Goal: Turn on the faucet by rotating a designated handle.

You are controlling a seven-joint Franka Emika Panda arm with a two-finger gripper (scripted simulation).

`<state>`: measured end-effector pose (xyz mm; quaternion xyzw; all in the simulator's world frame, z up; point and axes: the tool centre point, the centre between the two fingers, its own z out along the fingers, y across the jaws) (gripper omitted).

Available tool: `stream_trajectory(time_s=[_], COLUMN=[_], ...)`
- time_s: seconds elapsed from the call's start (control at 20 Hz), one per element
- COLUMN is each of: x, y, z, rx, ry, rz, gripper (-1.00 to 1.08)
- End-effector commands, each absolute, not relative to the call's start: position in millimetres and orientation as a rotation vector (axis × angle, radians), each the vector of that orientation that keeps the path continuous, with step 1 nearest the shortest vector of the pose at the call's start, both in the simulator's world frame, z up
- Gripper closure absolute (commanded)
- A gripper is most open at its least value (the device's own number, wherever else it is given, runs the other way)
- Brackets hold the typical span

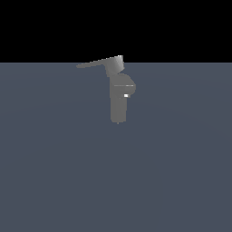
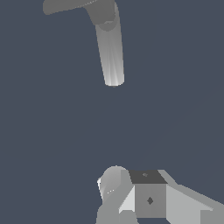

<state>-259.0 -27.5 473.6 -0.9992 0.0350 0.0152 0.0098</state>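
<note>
The faucet (image 1: 118, 103) is a matte grey upright column with a rounded bulge, a tiny white spot (image 1: 126, 95) and a thin pin (image 1: 124, 85). A blocky hub caps it, and the handle (image 1: 96, 63), a long thin tapering lever, points from the hub toward the exterior view's left. The wrist view looks down the faucet column (image 2: 111, 52), with the handle (image 2: 65, 5) at the picture's edge. My gripper (image 2: 131, 194) shows only in the wrist view as white and grey blocks. It is well apart from the faucet and holds nothing; its jaws are not clearly seen.
A flat blue-grey floor (image 1: 54, 172) spreads around the faucet, and a black background lies above the horizon. No other objects show in either view.
</note>
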Motion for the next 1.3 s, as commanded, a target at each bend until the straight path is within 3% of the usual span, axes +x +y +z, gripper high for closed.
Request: stream_trajectory(time_s=[0.0, 0.8, 1.25], x=[-259.0, -252.9, -228.2], y=[-27.6, -26.0, -21.8], z=[473.6, 476.5, 478.5], rx=[-3.120, -3.108, -3.093], ry=[0.109, 0.058, 0.205], rz=[0.048, 0.039, 0.061], gripper=[1.08, 1.08, 1.08])
